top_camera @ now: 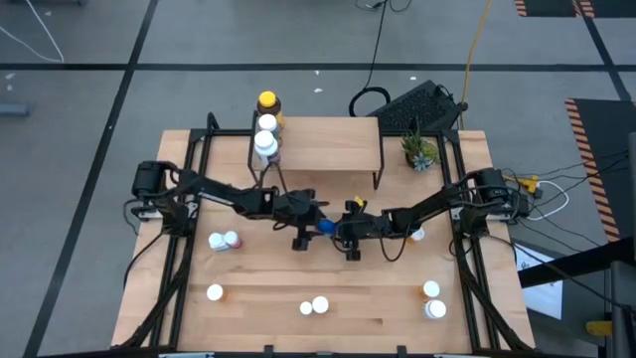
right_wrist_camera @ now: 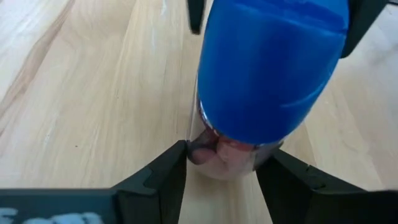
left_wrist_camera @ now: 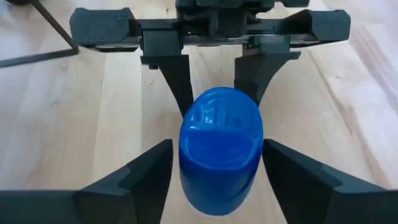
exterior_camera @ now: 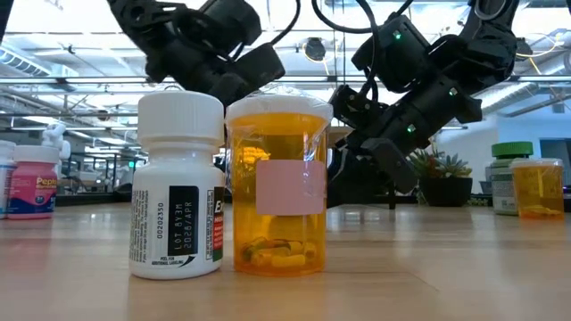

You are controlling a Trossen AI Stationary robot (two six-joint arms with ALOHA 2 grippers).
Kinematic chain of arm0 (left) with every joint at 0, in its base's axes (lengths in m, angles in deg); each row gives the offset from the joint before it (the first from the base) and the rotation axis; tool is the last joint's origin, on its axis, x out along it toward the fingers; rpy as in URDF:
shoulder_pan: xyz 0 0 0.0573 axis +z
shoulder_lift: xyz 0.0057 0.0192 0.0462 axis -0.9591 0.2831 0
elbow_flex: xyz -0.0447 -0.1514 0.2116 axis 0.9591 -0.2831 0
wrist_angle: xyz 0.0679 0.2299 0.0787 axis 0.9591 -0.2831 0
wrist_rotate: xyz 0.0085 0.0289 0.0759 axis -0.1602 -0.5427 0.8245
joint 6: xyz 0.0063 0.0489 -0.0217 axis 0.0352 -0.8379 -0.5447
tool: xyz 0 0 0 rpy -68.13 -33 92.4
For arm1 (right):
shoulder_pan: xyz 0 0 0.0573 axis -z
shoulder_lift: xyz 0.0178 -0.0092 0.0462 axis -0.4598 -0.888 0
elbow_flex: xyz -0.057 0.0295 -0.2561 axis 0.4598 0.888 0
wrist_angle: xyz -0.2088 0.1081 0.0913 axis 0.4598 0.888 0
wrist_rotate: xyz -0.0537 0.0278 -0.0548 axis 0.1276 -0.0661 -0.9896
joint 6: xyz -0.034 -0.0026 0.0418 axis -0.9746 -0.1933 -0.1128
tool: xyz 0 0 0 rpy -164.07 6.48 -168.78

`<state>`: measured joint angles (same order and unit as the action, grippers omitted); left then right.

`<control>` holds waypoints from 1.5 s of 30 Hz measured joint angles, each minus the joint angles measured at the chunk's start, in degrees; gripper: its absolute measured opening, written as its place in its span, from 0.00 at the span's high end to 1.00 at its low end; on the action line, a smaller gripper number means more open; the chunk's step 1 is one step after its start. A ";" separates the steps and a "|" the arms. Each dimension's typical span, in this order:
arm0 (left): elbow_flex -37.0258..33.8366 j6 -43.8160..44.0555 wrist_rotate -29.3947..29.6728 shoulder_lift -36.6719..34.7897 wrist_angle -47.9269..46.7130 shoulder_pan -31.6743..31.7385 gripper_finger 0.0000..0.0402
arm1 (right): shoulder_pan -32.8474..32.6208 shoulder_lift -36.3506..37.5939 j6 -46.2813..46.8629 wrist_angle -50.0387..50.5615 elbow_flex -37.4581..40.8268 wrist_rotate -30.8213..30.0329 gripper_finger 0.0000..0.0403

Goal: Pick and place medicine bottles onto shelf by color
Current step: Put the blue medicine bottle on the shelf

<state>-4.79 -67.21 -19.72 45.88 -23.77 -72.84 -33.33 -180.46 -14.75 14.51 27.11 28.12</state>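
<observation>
My right pincer (right_wrist_camera: 221,171) clamped the blue bottle (top_camera: 327,226) at mid-table (top_camera: 378,308), my left pincer (left_wrist_camera: 214,168) stood open around its cap, and the shelf (top_camera: 328,144) lay beyond.

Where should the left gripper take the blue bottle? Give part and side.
Grip the blue bottle on its blue end, coming end-on, opposite the right gripper. That gripper clamps the clear end, leaving only the blue end free, and the open left gripper straddles it.
</observation>
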 joint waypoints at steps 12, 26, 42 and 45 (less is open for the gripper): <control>1.10 2.60 -2.42 0.00 -1.46 1.04 0.55 | 0.00 -0.07 0.28 -0.41 0.04 0.11 0.57; 1.08 2.19 2.08 -4.82 -1.96 1.13 0.55 | -0.13 9.75 4.80 3.82 1.41 -1.81 0.23; 13.95 -4.16 10.21 -17.18 -19.79 6.60 0.53 | -2.38 37.69 8.35 -15.11 23.99 -6.27 0.19; 20.24 -6.03 10.22 -16.34 -22.57 9.36 0.53 | -2.40 38.19 8.46 -16.06 24.79 -6.27 0.19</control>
<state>15.45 -73.23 -9.50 29.53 -46.34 -63.47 -35.73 -142.27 -6.29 -1.55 51.90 21.85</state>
